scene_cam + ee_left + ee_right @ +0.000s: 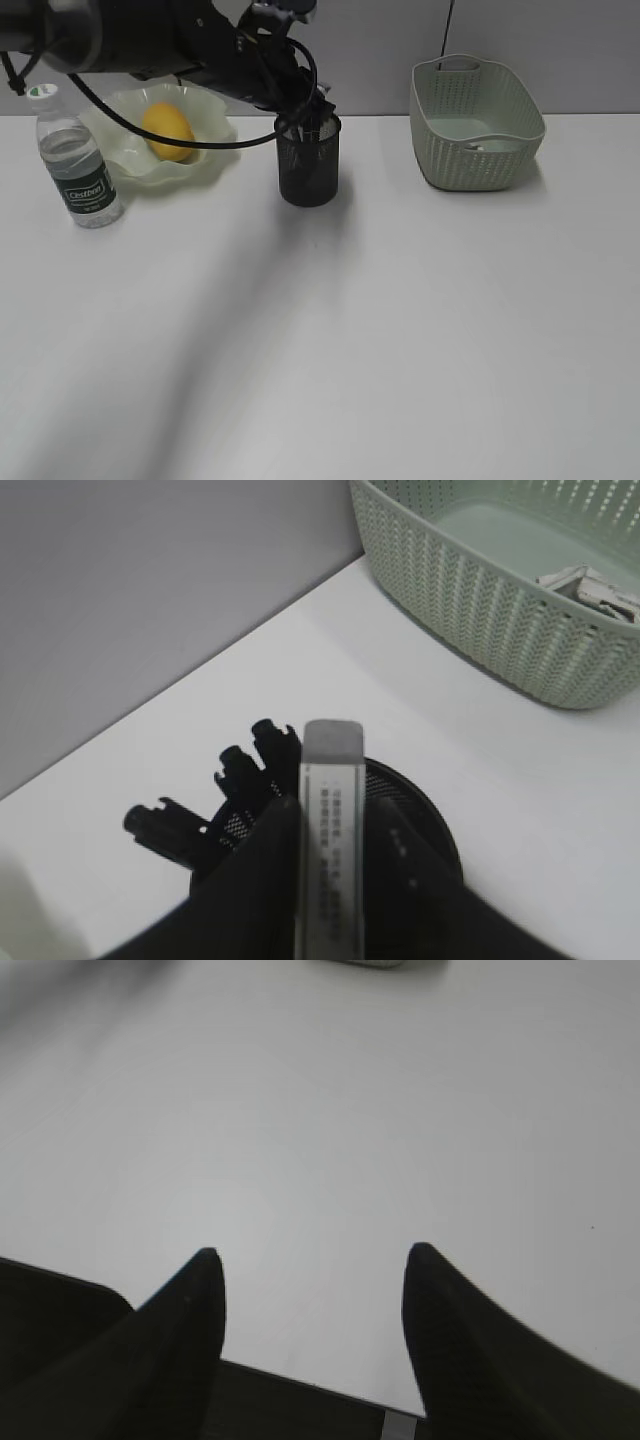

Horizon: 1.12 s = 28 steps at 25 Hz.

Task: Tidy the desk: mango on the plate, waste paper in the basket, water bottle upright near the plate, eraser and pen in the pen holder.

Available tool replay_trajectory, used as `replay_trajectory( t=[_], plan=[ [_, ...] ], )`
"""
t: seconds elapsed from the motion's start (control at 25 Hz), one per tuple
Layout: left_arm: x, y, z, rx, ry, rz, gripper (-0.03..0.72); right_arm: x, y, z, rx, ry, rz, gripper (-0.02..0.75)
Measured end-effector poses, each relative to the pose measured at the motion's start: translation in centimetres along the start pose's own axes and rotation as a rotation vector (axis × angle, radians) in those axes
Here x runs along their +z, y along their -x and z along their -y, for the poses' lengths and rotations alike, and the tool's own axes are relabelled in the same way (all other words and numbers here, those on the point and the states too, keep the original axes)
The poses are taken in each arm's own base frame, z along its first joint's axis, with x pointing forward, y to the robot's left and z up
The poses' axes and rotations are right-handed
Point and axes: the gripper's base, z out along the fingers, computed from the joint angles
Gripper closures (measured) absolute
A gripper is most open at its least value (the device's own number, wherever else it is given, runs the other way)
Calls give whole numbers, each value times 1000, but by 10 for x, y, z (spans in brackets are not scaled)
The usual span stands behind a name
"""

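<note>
**Eraser poised over the pen holder**

Nearest the left wrist camera, the left claw (pixel 330 830) pinches an eraser (pixel 331 820), a pale block in a printed sleeve, upright between its dark fingers (pixel 262 865). It hangs directly above the mouth of the black mesh pen holder (pixel 410 805), where dark pen ends (pixel 215 800) already stick out. The step in hand appears to be dropping the eraser in, likely the last one: the next move calls for the fingers to part while the block is over the opening, clear of the pens and the rim.

The exterior view adds the rest. The mango (pixel 168 131) sits in the wavy plate (pixel 215 120), the water bottle (pixel 80 160) stands upright just beside it, and the basket (pixel 478 135) stands well apart on the right of the worktop (pixel 400 330). There the arm hides most of the eraser; only the left wrist view shows the grip, and it also shows the waste paper (pixel 590 585) lying inside the basket more plainly.

The right wrist view shows the right claw (pixel 312 1290) spread wide and empty above bare worktop, out of the exterior frame.
</note>
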Motion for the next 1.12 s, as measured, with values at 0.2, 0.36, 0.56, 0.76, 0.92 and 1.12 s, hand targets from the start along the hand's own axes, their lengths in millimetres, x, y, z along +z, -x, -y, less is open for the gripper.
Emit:
replay_trajectory(
  t=[0.2,0.36,0.56,0.76,0.92,1.12],
  plan=[
    [1,-1,0,-22,-4,1,354,0,0,0,1,0,0,282],
    [-1,1,1,-30,-8,3,310,0,0,0,1,0,0,282],
    [-29,17,5,-25,-65,-29,305,0,0,0,1,0,0,282],
    [-69,28,15,-83,-176,-166,305,0,0,0,1,0,0,282],
    [-101,26,18,-139,-183,-351,305,0,0,0,1,0,0,282],
    [-140,19,11,-179,-77,-584,304,0,0,0,1,0,0,282]
  ],
)
